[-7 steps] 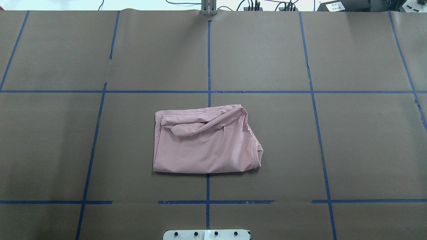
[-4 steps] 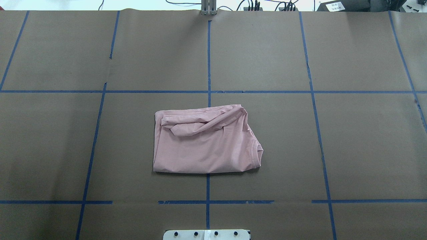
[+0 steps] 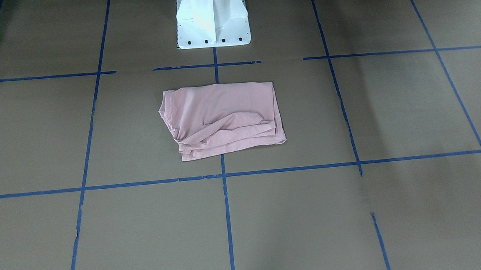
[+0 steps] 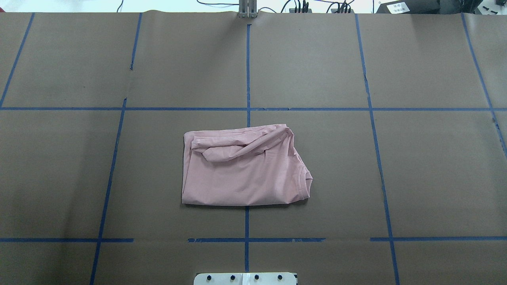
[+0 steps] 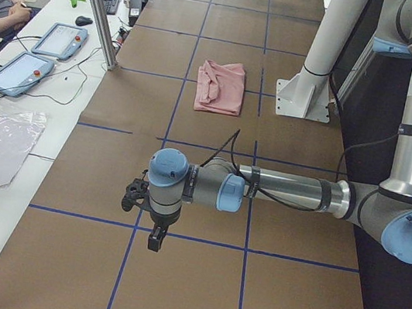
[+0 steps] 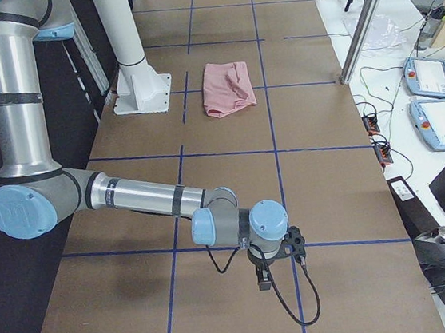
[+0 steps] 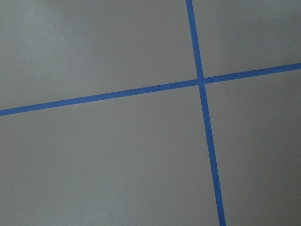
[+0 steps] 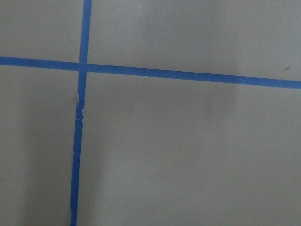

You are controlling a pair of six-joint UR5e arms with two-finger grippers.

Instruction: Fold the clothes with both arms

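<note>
The pale pink T-shirt (image 4: 243, 174) lies folded into a rough rectangle at the centre of the overhead view, flat on the brown worktop (image 4: 435, 166) across the middle blue tape line (image 4: 247, 71), collar at its lower right and bunched folds along its upper edge. The left arm (image 5: 279, 190) and right arm (image 6: 137, 196) each reach low over the worktop at lower centre of their side views, well apart from the garment. Whether either arm's jaws are apart or together cannot be told.
</note>
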